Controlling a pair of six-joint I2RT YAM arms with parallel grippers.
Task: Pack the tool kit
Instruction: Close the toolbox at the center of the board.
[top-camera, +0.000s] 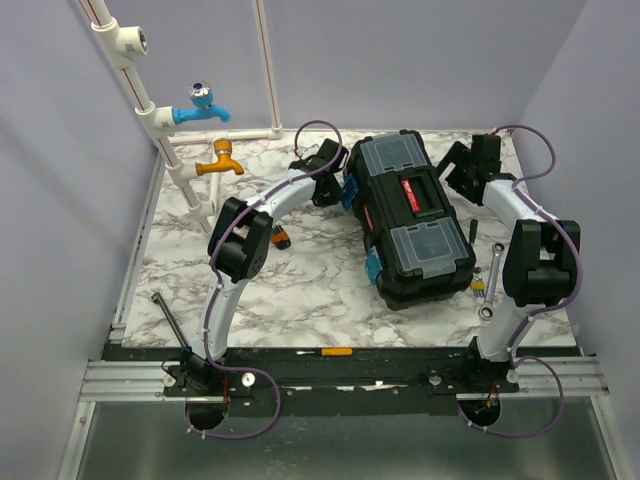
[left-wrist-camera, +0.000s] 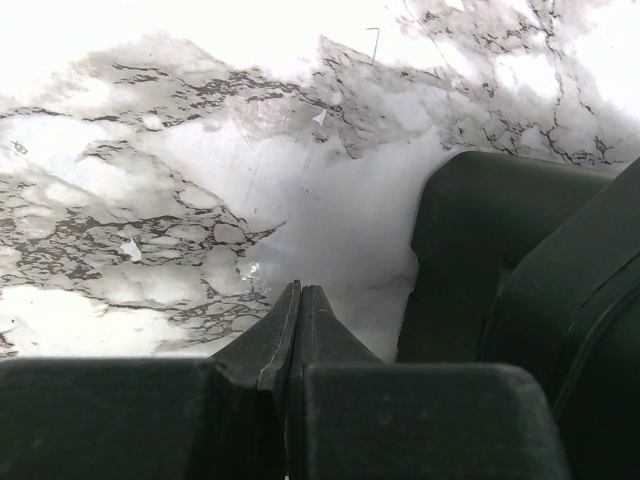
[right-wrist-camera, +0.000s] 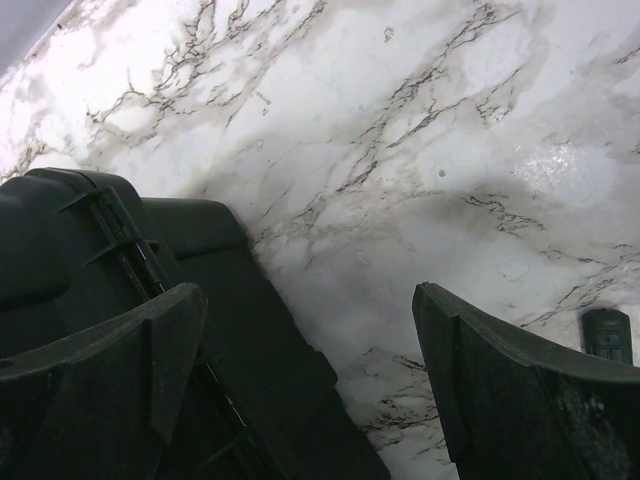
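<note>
Nearest, in front of the toolbox (top-camera: 415, 215), a screwdriver (top-camera: 335, 352) lies along the near edge of the worktop (top-camera: 300, 290). A wrench (top-camera: 492, 280) lies just beside the toolbox's near right corner. Both are loose outside it, so packing looks barely begun. The toolbox sits right of the worktop's middle, turned at a slant. It is a black case with its lid down, a red-black handle (top-camera: 418, 195) along the top between two clear-lidded compartments, and a teal latch (top-camera: 372, 265) on its near left side. Whether that latch is fastened is too small to tell. At the far end of the toolbox the arms flank it. The left end effector (top-camera: 325, 185) is just off its far left corner, clenched with its fingers pressed together on nothing, low over bare worktop, with the toolbox wall close at its right in the left wrist view. The right end effector (right-wrist-camera: 308, 295) is off the far right corner, spread wide and released. Its left finger hangs over the toolbox edge and its right finger over bare worktop, grasping nothing. The step in hand appears to be getting set at the toolbox, to shift it or to open it. The next move likely calls for freeing the latch and raising the lid, one arm steadying the case, before any loose tool goes in.
</note>
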